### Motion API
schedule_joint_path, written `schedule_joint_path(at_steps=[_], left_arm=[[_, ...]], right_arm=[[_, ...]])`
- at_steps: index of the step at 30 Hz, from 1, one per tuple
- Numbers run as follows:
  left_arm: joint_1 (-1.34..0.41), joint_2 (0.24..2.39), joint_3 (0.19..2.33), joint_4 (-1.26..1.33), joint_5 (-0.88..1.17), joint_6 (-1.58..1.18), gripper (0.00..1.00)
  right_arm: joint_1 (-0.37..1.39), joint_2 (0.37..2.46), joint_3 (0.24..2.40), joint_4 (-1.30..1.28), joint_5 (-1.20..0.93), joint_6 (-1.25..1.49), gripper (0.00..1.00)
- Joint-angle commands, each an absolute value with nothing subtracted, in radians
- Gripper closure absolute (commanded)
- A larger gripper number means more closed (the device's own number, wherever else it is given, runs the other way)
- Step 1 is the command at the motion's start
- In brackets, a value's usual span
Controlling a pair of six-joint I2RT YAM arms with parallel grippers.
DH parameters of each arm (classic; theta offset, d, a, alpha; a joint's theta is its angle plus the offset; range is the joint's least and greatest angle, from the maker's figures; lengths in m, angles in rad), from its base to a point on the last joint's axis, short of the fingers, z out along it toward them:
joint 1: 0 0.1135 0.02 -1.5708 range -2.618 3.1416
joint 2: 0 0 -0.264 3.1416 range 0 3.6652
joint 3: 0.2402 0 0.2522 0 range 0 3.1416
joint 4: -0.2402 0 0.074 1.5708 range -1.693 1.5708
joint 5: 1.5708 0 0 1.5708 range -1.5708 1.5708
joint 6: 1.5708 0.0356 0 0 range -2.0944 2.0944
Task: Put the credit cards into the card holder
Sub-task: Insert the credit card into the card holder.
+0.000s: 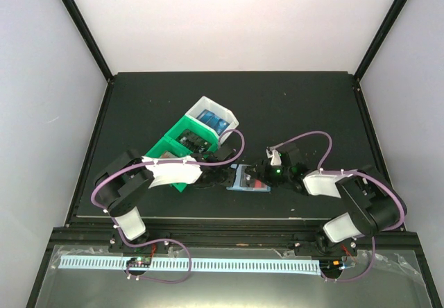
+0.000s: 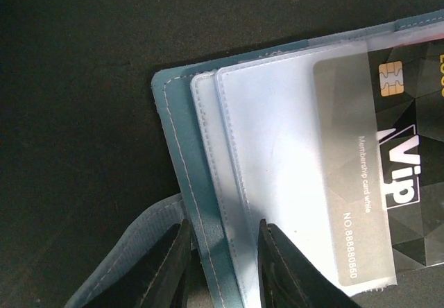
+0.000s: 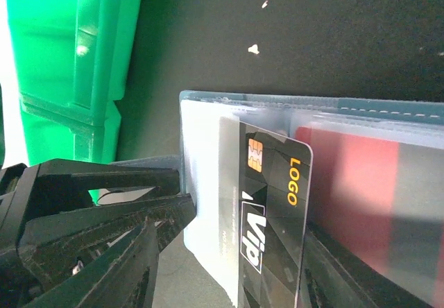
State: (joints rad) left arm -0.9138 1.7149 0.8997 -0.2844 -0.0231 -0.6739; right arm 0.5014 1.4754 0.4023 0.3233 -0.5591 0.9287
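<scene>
**Black card (image 2: 402, 155) partway into card holder (image 1: 244, 180)**

The holder is laid open on the tabletop (image 1: 312, 114). Its 9 o'clock edge is between the parted jaws of the left gripper (image 2: 220, 266) — the jaws of the right gripper (image 3: 243, 280), at 3 o'clock, are spread apart around the card.

You see the card holder (image 1: 248, 180) lying flat on the black table (image 1: 312, 100), between the left gripper (image 1: 220, 176) and the right gripper (image 1: 267, 174). Both grippers sit at its edges. Just beyond the left gripper, a green bin (image 1: 177, 129) adjoins a white bin (image 1: 220, 108) containing blue credit cards (image 1: 211, 121).
</scene>
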Motion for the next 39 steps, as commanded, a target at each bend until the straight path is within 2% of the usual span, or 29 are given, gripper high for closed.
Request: schedule_joint_path(at_steps=[1,19,30,33,39], left_arm=[[-0.931,1.76,0.882,-0.282,0.019,-0.682,0.72],[-0.932,1.737,0.86,-0.274,0.017,-0.708,0.66],[-0.933,1.676,0.854,-0.303,-0.031,-0.732,0.71],[-0.933,1.678,0.854,-0.31,-0.038,-0.736,0.73],[-0.933,1.679,0.853,-0.323,-0.052,-0.75,0.76]], right_arm=[[0.522,1.483,0.435,0.203,-0.486,0.889,0.44],[0.644,1.559,0.507,0.227,-0.443,0.952,0.46],[0.659,1.43,0.536,-0.014,-0.239,0.892,0.43],[0.662,1.422,0.556,-0.064,-0.206,0.873,0.4],[0.686,1.45,0.59,-0.099,-0.188,0.858,0.4]])
